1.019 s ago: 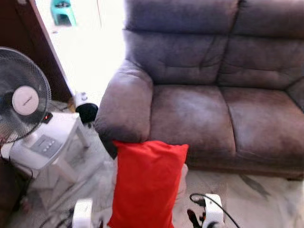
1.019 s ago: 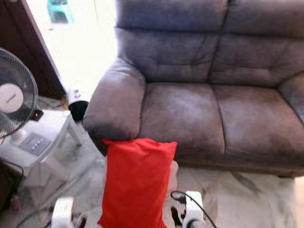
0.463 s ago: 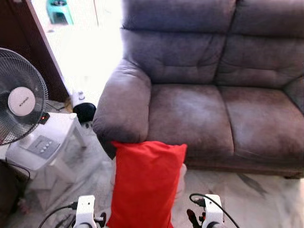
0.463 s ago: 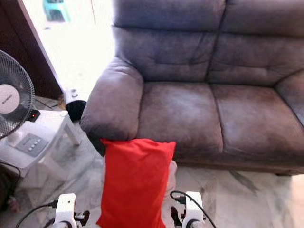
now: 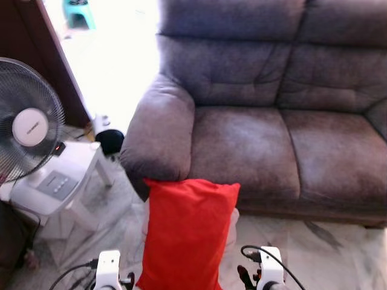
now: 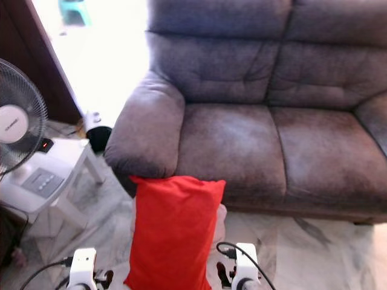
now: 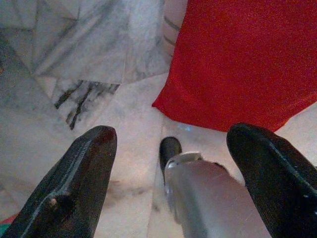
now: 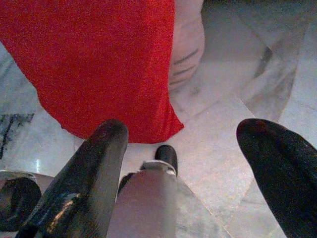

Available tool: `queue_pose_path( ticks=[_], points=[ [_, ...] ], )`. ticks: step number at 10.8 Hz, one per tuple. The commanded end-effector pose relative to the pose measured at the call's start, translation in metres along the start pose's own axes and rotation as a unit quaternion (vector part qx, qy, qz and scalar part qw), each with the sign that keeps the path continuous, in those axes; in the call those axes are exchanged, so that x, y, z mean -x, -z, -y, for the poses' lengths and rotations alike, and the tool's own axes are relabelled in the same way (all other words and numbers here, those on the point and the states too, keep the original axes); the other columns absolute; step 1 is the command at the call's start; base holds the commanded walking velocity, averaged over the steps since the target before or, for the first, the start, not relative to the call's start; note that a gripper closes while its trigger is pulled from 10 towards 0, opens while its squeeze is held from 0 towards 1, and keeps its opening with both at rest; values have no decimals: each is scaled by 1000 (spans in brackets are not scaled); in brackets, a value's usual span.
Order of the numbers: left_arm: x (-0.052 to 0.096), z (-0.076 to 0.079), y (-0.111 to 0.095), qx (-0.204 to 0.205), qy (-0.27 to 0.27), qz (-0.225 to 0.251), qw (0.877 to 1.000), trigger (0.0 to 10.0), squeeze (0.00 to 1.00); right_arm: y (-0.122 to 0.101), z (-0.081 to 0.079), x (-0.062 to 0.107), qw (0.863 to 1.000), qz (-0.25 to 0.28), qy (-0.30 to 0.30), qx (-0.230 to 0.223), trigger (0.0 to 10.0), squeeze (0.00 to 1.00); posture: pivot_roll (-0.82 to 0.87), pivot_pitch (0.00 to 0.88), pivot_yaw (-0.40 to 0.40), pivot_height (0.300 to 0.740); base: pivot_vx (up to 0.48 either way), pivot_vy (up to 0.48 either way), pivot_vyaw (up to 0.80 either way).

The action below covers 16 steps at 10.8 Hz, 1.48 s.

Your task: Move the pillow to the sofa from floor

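Observation:
A red pillow [image 5: 187, 232] stands on the marble floor, its top edge leaning against the front of the grey-brown sofa [image 5: 242, 145] just below the left armrest. A pale striped cushion [image 8: 185, 44] lies behind it. Both arms hang low on either side of the pillow's lower end. My left gripper [image 7: 172, 133] is open, with the pillow's corner [image 7: 237, 59] just ahead of its fingers. On the other side my right gripper [image 8: 183, 126] is open too, the pillow's other corner [image 8: 99, 64] close in front. Neither touches the pillow.
A standing fan [image 5: 27, 130] and a white stool [image 5: 66, 175] crowd the left side. A black round object [image 5: 110, 140] sits on the floor by the armrest. A bright doorway with a green stool [image 5: 78, 12] opens at the far left. Both sofa seats are bare.
The camera has wobbled a little sideways. The pillow has not moved, and both arms stay low beside it.

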<state>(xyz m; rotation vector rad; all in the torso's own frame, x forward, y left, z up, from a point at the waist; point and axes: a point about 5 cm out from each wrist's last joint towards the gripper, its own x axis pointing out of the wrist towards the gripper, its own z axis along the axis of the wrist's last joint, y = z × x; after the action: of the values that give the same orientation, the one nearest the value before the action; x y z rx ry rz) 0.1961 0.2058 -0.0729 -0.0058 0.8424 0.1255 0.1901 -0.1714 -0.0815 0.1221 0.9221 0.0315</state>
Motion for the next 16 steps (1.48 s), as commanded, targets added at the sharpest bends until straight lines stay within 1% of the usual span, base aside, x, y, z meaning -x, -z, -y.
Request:
queue_pose_path(
  ticks=[1, 3, 5, 6, 9, 11, 13, 14, 16],
  points=[
    [2, 0, 8, 0, -1, -12, 1000, 10000, 0, 3, 6, 2, 1000, -3, 7, -3, 10000, 0, 63, 97, -39, 704, 240, 0, 0],
    [2, 0, 7, 0, -1, -12, 1000, 10000, 0, 4, 9, 2, 1000, -5, 10, -3, 10000, 0, 62, 101, -40, 704, 247, 0, 0],
    [2, 0, 7, 1, -1, -11, 1000, 10000, 0, 4, 6, 2, 1000, -6, 8, -5, 10000, 0, 62, 106, -40, 704, 247, 0, 0],
    [1, 0, 7, 1, 0, -11, 1000, 10000, 0, 4, 5, 1, 1000, -6, 5, -11, 10000, 0, 62, 106, -40, 704, 247, 0, -587],
    [1, 1, 5, 0, 0, -9, 1000, 10000, 0, 4, 10, 2, 1000, -5, 10, -4, 10000, 0, 64, 107, -41, 704, 247, 0, 0],
    [0, 1, 2, -6, 2, -2, 1000, 10000, 0, 7, 16, 4, 1000, -10, 14, -2, 10000, 0, 63, 109, -41, 704, 0, 0, 0],
    [1, -6, 2, -12, -1, -4, 1000, 10000, 0, 8, 19, 5, 1000, -13, 13, -1, 10000, 0, 61, 109, -41, 704, 0, 0, 0],
    [1, -7, 2, -12, -2, -5, 1000, 10000, 0, 8, 19, 5, 1000, -14, 13, -1, 10000, 0, 60, 109, -42, 704, 0, 0, 0],
    [0, -4, 1, -1, -3, -3, 1000, 10000, 0, 8, 20, 6, 1000, -13, 17, -1, 10000, 0, 59, 109, -41, 704, 0, 0, 0]
  ],
)
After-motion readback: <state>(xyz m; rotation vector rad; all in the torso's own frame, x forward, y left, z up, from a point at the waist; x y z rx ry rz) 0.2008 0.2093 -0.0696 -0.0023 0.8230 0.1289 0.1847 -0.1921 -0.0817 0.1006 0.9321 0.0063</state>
